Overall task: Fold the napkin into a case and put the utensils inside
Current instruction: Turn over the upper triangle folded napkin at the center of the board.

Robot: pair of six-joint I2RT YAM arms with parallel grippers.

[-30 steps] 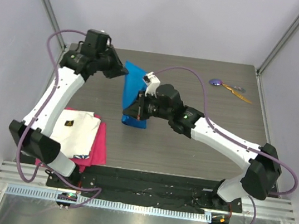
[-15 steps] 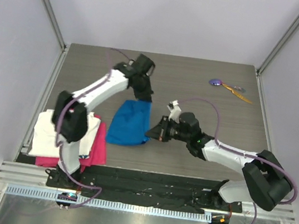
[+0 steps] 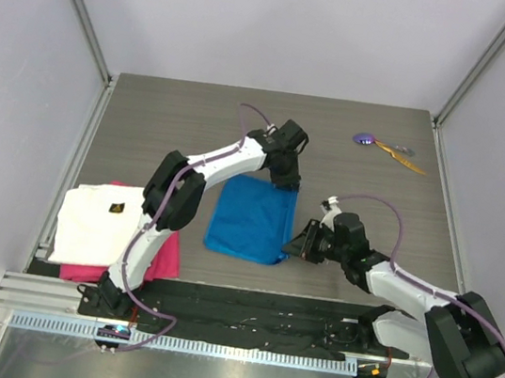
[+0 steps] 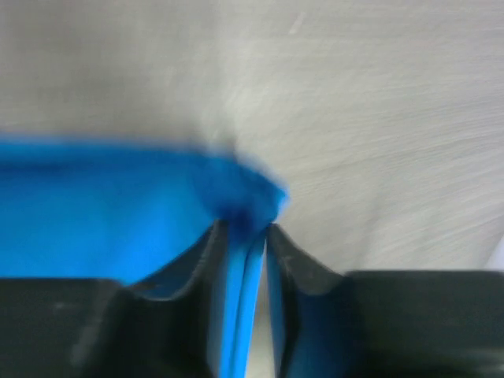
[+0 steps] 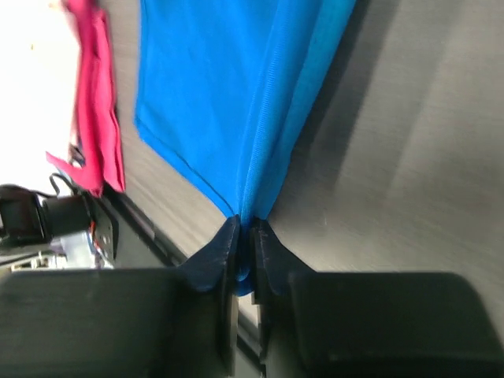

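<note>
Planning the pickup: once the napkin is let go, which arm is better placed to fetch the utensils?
Right, probably. The utensils lie at the table's far right, on that arm's side; the left gripper is stretched across the middle, at the napkin's far corner.

The left wrist view is smeared. The bright blue, thin fabric napkin has a fuzzy edge there, and we cannot tell whether the left gripper presses the fold between its black fingers, which the bottom edge cuts off. From above, its fingertips hide under its own body. The folded pink cloth lies mostly under the folded white cloth. The slim purple-headed utensil and the slim orange-yellow utensil are too small for us to tell their kind.
</note>
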